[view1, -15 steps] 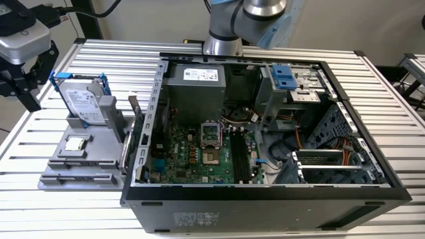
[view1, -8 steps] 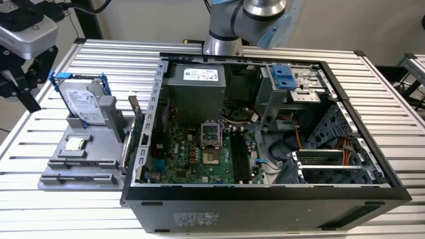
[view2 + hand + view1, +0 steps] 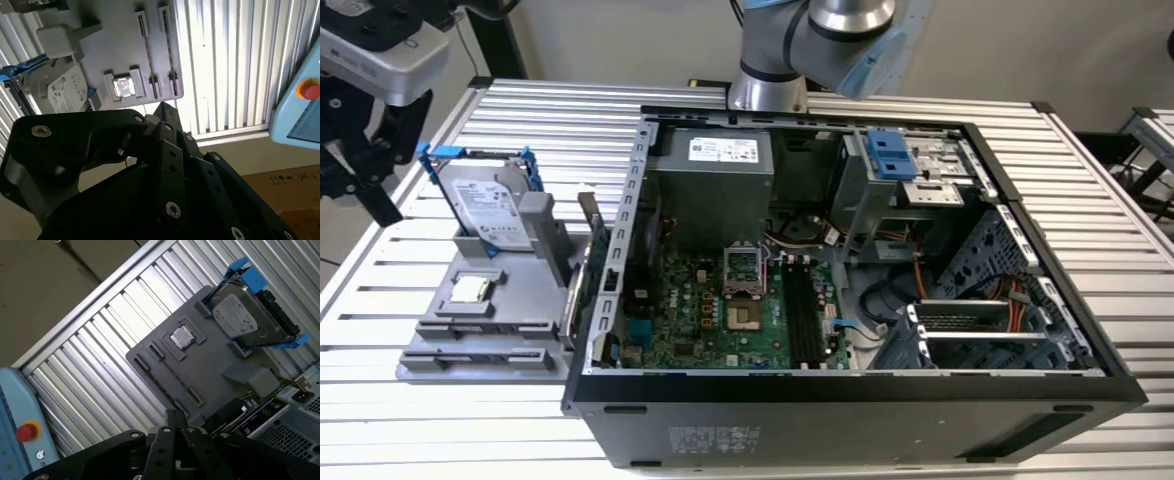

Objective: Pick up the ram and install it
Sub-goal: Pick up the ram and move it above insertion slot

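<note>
The gripper hangs closed and empty over the grey holder, on the exterior view's left of the computer case. The ram seems to stand edge-on in a holder groove. It looks light, stiff and fragile; pinch its faces mid-length.

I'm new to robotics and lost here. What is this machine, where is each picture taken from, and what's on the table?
This is one robot arm with a black gripper at its end, shut and holding nothing. The exterior view comes from a camera off the arm. Both wrist views come from cameras riding on the arm, looking past the gripper. On the slatted metal table stands an open computer case, its green motherboard and black slots showing. On the exterior view's left of it, a grey holder carries a hard drive in a blue frame and a small square chip.
</note>
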Motion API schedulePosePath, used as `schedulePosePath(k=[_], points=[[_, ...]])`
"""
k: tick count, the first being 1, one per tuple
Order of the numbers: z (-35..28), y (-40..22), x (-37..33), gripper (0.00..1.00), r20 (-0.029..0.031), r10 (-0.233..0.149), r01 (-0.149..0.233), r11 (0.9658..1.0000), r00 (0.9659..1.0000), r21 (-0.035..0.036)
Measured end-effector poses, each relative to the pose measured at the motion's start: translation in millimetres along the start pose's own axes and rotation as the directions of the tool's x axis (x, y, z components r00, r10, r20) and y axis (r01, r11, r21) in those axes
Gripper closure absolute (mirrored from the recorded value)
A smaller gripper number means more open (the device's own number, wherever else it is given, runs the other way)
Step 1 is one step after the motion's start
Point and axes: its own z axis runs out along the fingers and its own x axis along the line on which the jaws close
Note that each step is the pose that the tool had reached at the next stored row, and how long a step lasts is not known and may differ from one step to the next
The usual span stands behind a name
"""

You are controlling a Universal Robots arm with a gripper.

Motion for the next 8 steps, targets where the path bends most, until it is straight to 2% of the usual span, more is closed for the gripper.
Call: schedulePosePath(k=[2,4,8], points=[[0.0,0.0,0.0,1.0,-0.0013,-0.036,0.036,0.9994,0.9994,0.0005],[0.0,0.0,0.0,1.0,-0.0027,-0.074,0.074,0.9973,0.9973,0.0009],[0.0,0.0,0.0,1.0,-0.0052,-0.142,0.142,0.9899,0.9899,0.0016]])
